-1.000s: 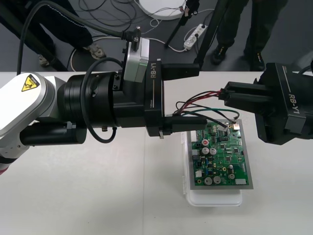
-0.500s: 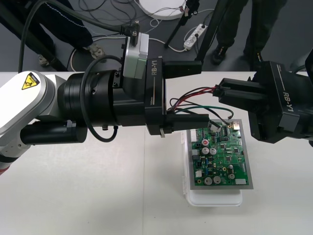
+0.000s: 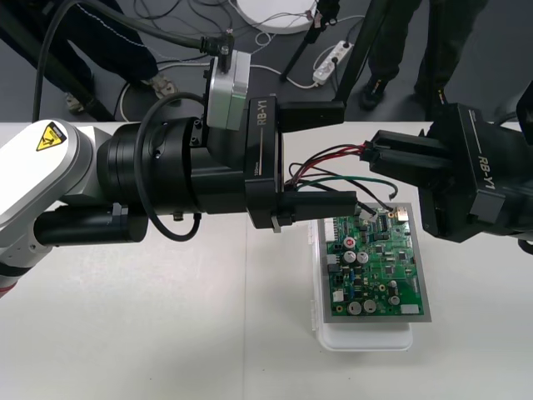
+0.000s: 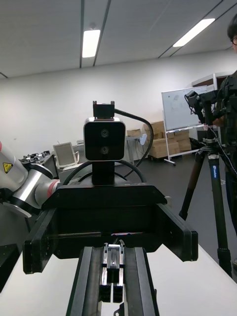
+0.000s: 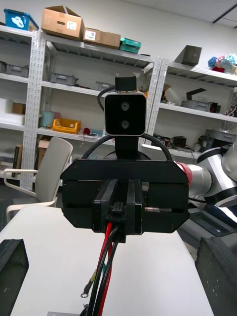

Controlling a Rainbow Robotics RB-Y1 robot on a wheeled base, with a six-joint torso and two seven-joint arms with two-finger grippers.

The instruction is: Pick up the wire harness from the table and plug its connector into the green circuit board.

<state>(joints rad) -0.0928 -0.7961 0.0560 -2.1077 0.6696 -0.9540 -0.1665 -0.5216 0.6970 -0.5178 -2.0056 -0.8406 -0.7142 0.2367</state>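
Observation:
My right gripper point(image 3: 375, 157) reaches in from the right, above the board's far edge, and is shut on the harness's small black plug point(image 5: 118, 217). The red, black and green wires point(image 3: 329, 162) run from it toward my left gripper point(image 3: 346, 157) and loop down to the green circuit board point(image 3: 379, 262). The left gripper is open, one finger on each side of the wires and not touching them. In the left wrist view its fingers point(image 5: 11, 269) stand at the two corners. In the right wrist view the plug point(image 4: 112, 276) sits between my right fingers point(image 4: 89, 281).
The board rests on a white base point(image 3: 366, 337) at the table's right middle. Both arms crowd the space above the board's far edge. Bare table point(image 3: 150, 325) lies in front of the left arm. Cables and a power strip point(image 3: 331, 58) lie on the floor beyond.
The right gripper has shifted a little to the left with the plug, and the wires bow more. The left gripper's lower finger has advanced slightly to the right under the wires.

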